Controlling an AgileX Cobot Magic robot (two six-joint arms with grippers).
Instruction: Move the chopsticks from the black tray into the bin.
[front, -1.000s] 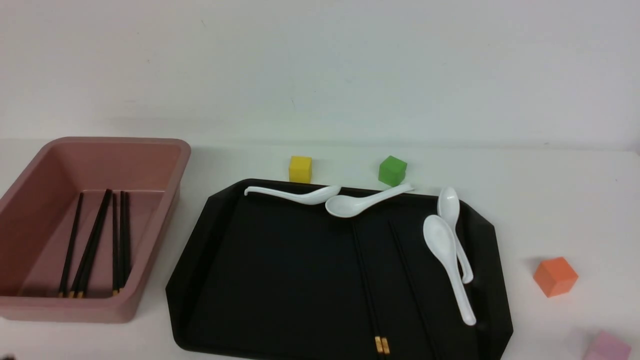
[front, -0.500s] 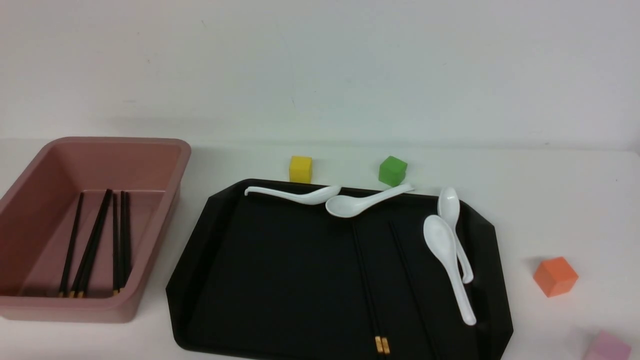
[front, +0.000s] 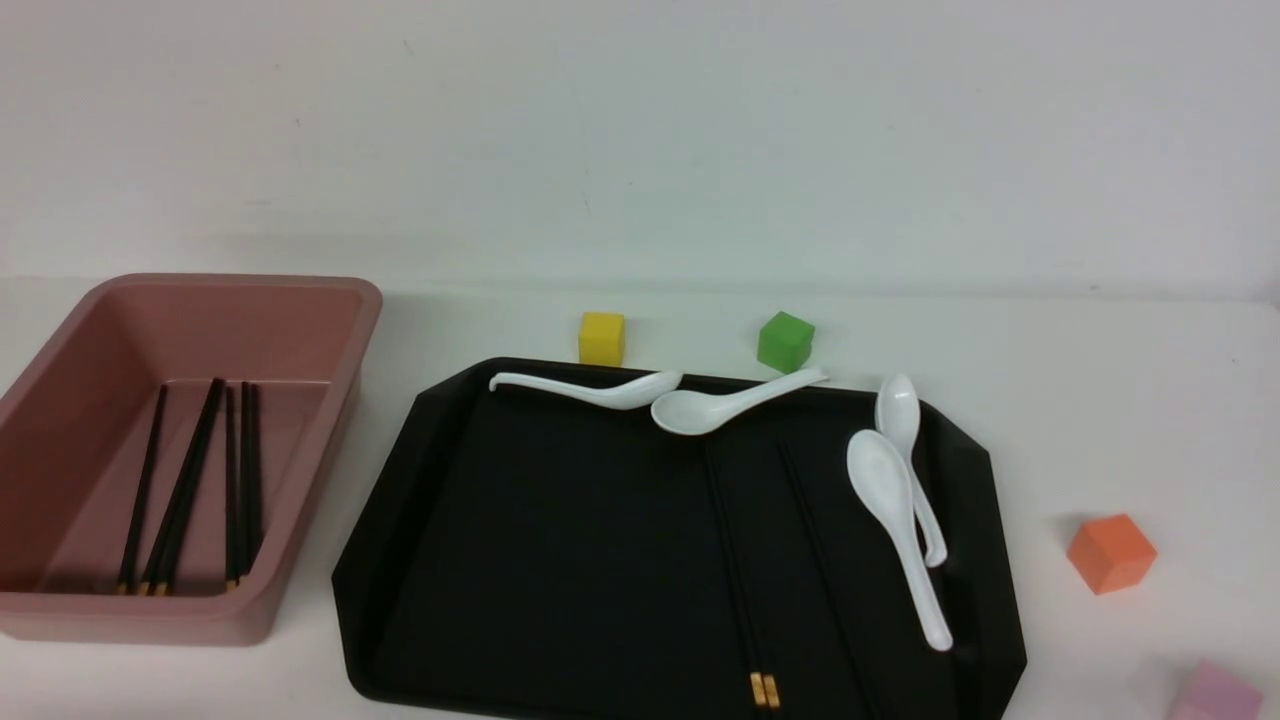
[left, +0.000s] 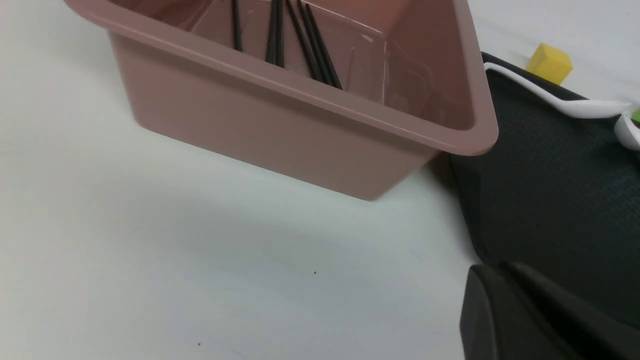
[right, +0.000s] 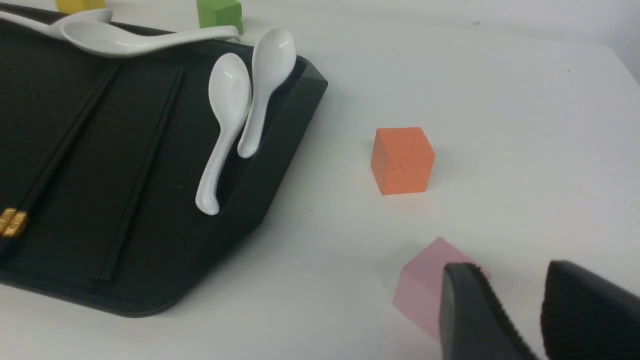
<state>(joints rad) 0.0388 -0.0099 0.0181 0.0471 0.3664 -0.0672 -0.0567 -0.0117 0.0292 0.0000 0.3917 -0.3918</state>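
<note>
Holding chopsticks: bin (front: 318, 480), tray (front: 365, 560).

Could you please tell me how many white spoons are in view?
4. One spoon lies along the black tray's far rim; a second beside it, handle over that rim; two more lie together near the right rim.

Dark fingers on both grippers here!
Left gripper (left: 494, 267): blackish-grey, tapering; right gripper (right: 509, 266): one greyish finger, one black, finely ribbed.
</note>
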